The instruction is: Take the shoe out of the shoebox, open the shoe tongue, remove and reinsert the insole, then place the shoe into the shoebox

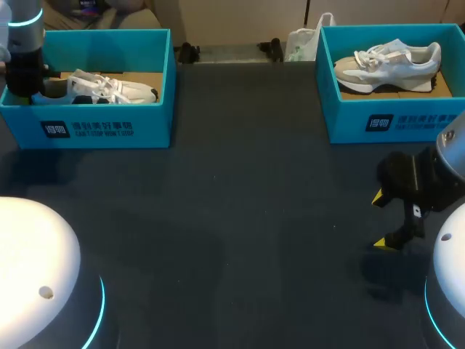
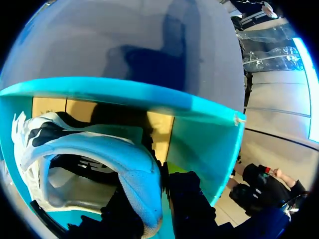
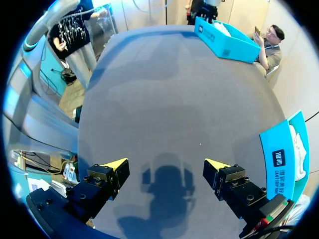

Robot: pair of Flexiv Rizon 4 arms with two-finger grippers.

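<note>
Setting white lace-up sneaker [image 2: 99, 149] down in turquoise cardboard shoebox [image 1: 102, 129]; left gripper [image 2: 154, 199] at heel, hold impossible to tell; right gripper [image 3: 166, 164] wide open, empty, well outside shoebox.

Robot test lab, not a home or shop. A wide, dark, matte table [image 1: 232, 218] fills the scene and is worked by two robot arms. The left arm [image 1: 20, 51], black with a glowing cyan band, stands over the far left corner. The right arm [image 1: 436, 182] hangs over the near right side. Rounded white housings [image 1: 36, 269] edged with cyan light rings (parts of the machine itself) sit in the near corners. Two matching teal cartons are set apart at the far corners: the left shoebox [image 1: 102, 127] holds the left sneaker [image 1: 116, 89], the right shoebox [image 1: 392, 120] holds the right sneaker [image 1: 389, 64].
</note>
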